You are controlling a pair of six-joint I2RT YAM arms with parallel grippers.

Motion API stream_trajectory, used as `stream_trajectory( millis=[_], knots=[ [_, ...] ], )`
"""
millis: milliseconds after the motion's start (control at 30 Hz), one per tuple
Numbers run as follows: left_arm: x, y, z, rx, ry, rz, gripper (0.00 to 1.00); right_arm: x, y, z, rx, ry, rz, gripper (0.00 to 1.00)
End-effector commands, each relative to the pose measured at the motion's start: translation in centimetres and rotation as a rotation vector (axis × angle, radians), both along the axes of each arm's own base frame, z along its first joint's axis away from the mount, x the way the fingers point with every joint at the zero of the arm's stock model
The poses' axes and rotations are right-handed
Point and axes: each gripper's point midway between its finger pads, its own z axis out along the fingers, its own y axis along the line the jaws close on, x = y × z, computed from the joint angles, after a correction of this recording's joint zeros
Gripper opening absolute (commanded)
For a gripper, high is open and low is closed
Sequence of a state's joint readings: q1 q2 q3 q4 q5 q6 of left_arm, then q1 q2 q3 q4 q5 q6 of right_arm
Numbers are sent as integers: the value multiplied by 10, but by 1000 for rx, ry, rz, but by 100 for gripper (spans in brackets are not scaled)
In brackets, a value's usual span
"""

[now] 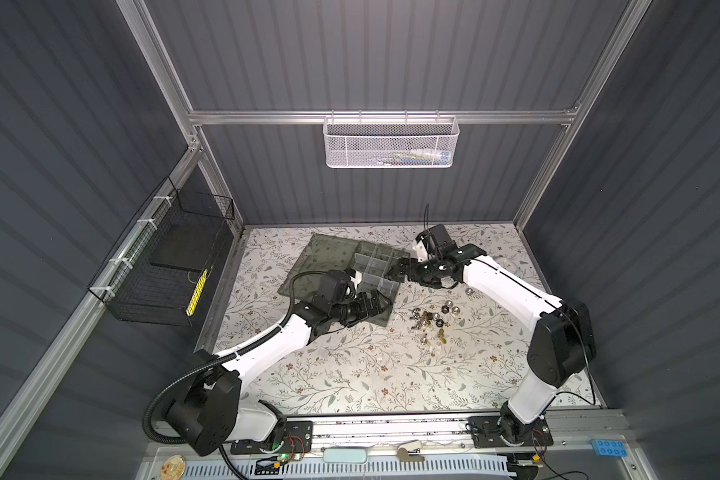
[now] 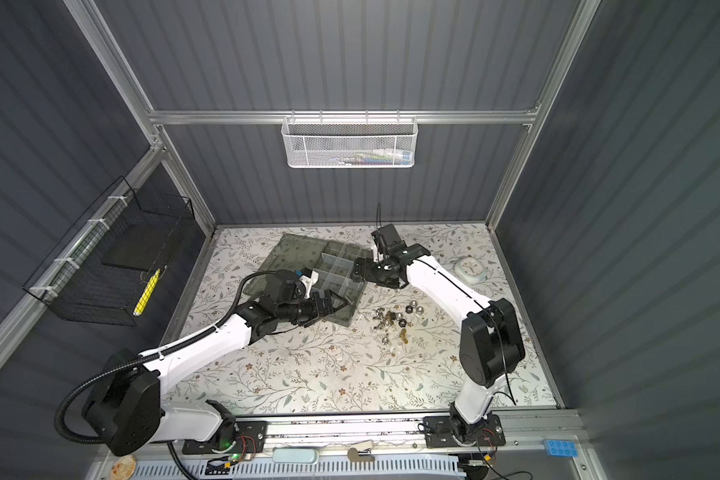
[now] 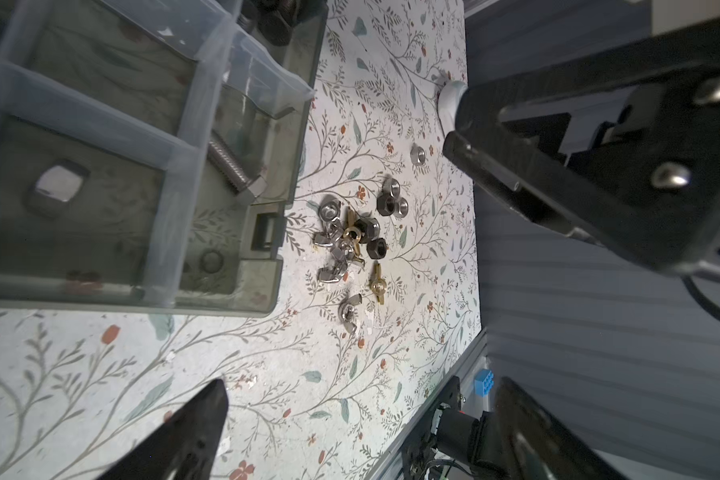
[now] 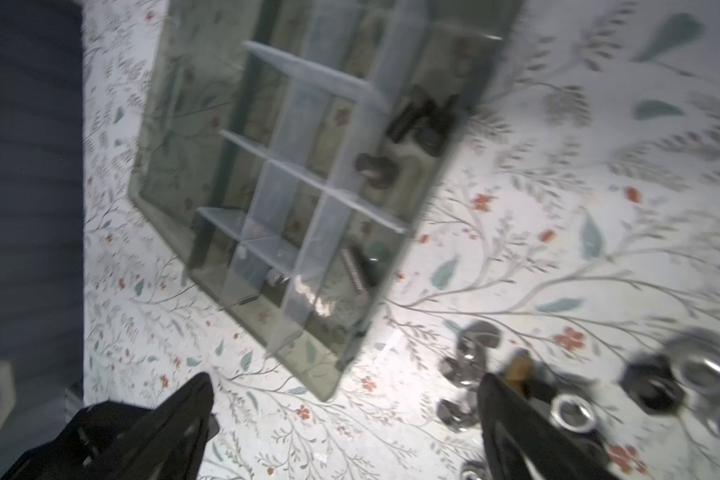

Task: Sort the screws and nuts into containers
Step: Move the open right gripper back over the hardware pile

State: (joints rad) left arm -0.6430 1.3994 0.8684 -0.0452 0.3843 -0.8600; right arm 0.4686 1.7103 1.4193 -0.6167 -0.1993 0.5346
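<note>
The nuts (image 1: 433,320) lay heaped on the table (image 1: 350,374) just beside the box (image 1: 371,266), which held a few screws (image 4: 422,118). The right arm stretched across to the box's edge, the right gripper (image 4: 346,380) wide and empty. The left gripper (image 3: 362,384), also wide, hung by the box's near corner.

Floral table (image 1: 350,374): organiser box (image 1: 377,262), loose nuts (image 1: 433,320), white clock (image 2: 470,268).

Near tabletop (image 1: 350,374) lies open; nuts (image 1: 431,322) crowd just right of the organiser box (image 1: 385,318)
</note>
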Motion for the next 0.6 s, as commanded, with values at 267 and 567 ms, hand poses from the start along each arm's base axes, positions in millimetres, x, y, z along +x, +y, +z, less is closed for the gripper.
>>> stream_trajectory(
  millis=[267,567],
  knots=[
    [-1,-93,-4,5,-49,-190,100,-26,-139,-41,-154,76,-262,99],
    [-23,-158,-25,-23,-7,-305,100,-39,-178,-89,-237,182,-314,92]
  ],
)
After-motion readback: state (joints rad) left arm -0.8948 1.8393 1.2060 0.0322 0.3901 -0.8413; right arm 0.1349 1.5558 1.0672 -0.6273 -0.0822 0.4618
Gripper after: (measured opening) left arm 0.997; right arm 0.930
